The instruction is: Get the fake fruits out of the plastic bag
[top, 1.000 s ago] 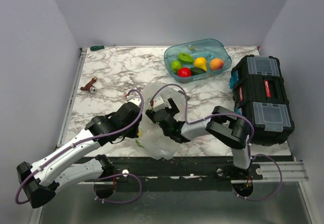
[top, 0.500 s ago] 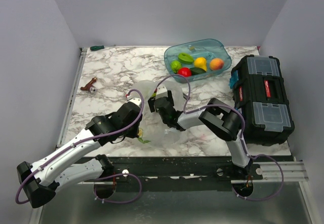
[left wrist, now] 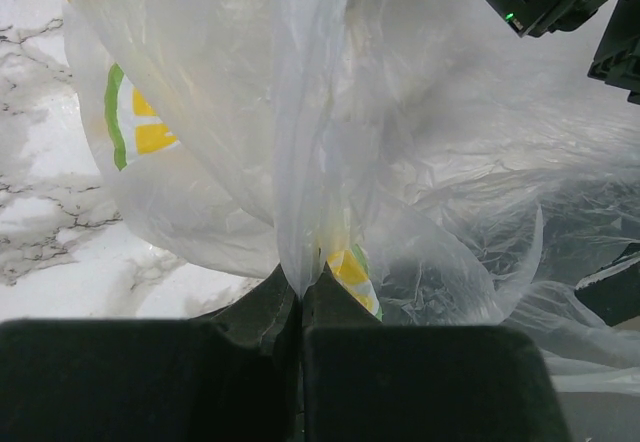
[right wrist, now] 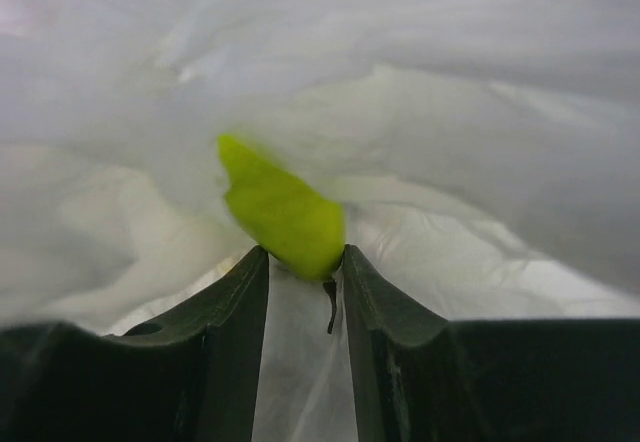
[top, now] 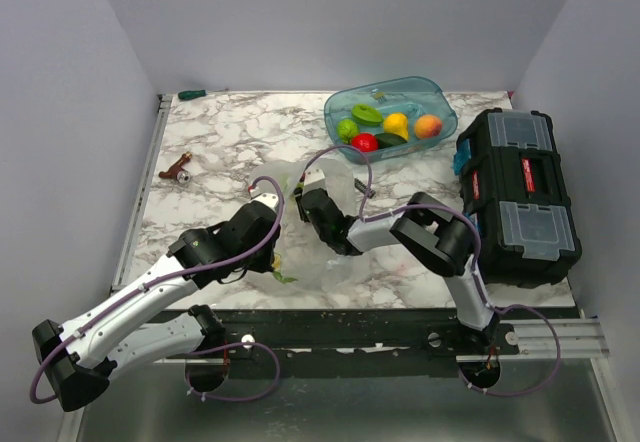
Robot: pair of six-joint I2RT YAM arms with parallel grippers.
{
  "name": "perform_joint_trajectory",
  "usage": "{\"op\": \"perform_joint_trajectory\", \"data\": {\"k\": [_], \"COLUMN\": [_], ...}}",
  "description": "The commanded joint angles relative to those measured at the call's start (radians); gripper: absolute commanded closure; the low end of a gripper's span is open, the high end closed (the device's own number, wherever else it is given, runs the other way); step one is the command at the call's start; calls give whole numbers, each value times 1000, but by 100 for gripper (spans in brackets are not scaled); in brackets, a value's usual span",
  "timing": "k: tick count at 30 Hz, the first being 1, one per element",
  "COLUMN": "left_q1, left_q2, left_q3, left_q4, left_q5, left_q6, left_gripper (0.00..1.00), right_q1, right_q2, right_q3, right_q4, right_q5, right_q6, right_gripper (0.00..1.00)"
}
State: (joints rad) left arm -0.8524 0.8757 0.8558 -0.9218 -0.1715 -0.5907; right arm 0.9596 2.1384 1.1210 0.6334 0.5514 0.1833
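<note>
my right claw (right wrist: 304, 254): narrowed onto a green fruit (right wrist: 285, 212), pads (right wrist: 240, 302) touching both its sides, inside the plastic bag (left wrist: 400, 162).
fruit axis: lay slanted, up-left away from my tips, lower end between them.
my left claw (left wrist: 300, 302): pinched shut on bag film.
arm nearer the fruit: right.

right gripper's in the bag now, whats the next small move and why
Probably draw the right gripper straight back out of the plastic bag. It looks closed on a lime-green fruit inside, and the left gripper clamps the bag's film, so the bag should hold as the fruit comes free.
</note>
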Motion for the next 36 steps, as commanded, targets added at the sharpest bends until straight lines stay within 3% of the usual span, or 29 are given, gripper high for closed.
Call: {"op": "perform_joint_trajectory", "data": {"k": [1, 6, 11, 19, 25, 31, 34, 36], "left_q1": [-4, -4, -4, -4, -4, -4, -4, -4], "left_q2": [-7, -1, 8, 18, 57, 214, 225, 210], "left_q3": [-8, -7, -7, -5, 31, 166, 156, 131], "left_q4": [0, -2, -3, -6, -58, -241, -207, -141], "left_q5": [15, 13, 10, 7, -41, -193, -185, -128], "left_q6": [11, 9, 9, 6, -3, -21, 14, 46], "left_gripper": [100, 100, 100, 100, 100, 100, 100, 100], "right_q1": [-5, -5, -5, -5, -5, 1, 2, 3], "right_q2": [-81, -172, -250, -312, -370, -389, -402, -412], "right_q3": [-14, -76, -133, -167, -234, -269, -295, -321], "right_q4": [-30, -41, -53, -93, -76, -212, -232, -228], "right_q5": [-52, -118, -178, -341, -381, -119, -94, -101], "right_q6": [-3, 11, 34, 100, 199, 215, 201, 204], "right_gripper": [67, 79, 84, 87, 87, 83, 83, 78]}}
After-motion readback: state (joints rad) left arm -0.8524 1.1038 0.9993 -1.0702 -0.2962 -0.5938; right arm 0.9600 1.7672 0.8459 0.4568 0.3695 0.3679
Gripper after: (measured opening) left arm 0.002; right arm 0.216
